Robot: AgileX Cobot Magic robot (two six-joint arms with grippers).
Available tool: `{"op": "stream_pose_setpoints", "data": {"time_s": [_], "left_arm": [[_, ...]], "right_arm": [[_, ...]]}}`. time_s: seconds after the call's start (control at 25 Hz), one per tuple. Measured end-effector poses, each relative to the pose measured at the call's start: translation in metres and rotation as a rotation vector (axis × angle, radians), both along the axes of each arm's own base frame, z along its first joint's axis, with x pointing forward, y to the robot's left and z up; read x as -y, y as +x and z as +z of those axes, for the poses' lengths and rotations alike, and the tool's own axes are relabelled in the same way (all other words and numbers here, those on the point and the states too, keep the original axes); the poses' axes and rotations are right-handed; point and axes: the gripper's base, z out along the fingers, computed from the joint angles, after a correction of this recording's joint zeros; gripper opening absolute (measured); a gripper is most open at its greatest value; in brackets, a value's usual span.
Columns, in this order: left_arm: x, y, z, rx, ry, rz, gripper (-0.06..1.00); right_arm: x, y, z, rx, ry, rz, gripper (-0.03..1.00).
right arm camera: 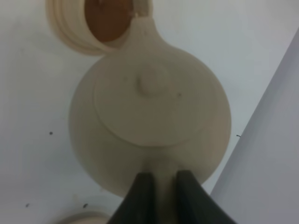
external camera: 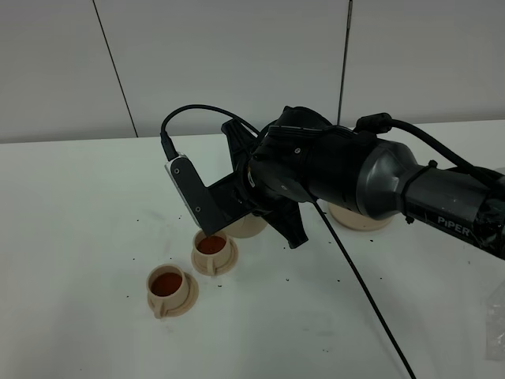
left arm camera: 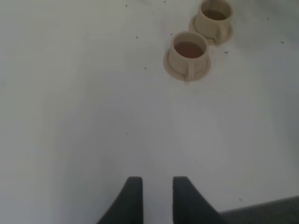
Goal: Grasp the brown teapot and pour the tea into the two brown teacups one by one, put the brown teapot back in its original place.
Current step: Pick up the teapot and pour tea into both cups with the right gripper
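— Right gripper [right arm camera: 159, 186]?
— Clamped on the teapot [right arm camera: 149, 112] handle. The spout points straight away from it, over the nearer cup [right arm camera: 105, 21]. That cup and the other cup [external camera: 168, 286] both show tea.
— The return?
— The saucer [external camera: 361, 223] lies right of the teapot, so the right arm is nearer. Left gripper [left arm camera: 153, 189] is slightly parted and empty.

A robotics lab or test room is indicated. A bare white table [external camera: 79, 237] is backed, along its far edge, by a plain wall [external camera: 237, 55] of pale panels split by dark seams. A black arm [external camera: 379, 185] marked PiPER is seen above the table, with a camera block [external camera: 192, 193] bolted on and loose cables [external camera: 363, 292] trailing toward the near edge. A teapot [right arm camera: 149, 116] is held by that arm beside two cups [external camera: 211, 246] [external camera: 167, 284], and dark specks [external camera: 286, 278] are scattered over the tabletop.
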Motion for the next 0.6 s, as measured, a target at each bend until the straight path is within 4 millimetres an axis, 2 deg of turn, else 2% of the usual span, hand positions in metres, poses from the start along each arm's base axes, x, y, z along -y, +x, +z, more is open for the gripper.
{"op": "stream_pose_setpoints", "data": {"time_s": [0.6], "left_arm": [[0.0,0.0,0.0,0.0,0.0,0.0,0.23]], "right_arm": [[0.0003,0.0001,0.0,0.002,-0.005,0.001,0.1]]}}
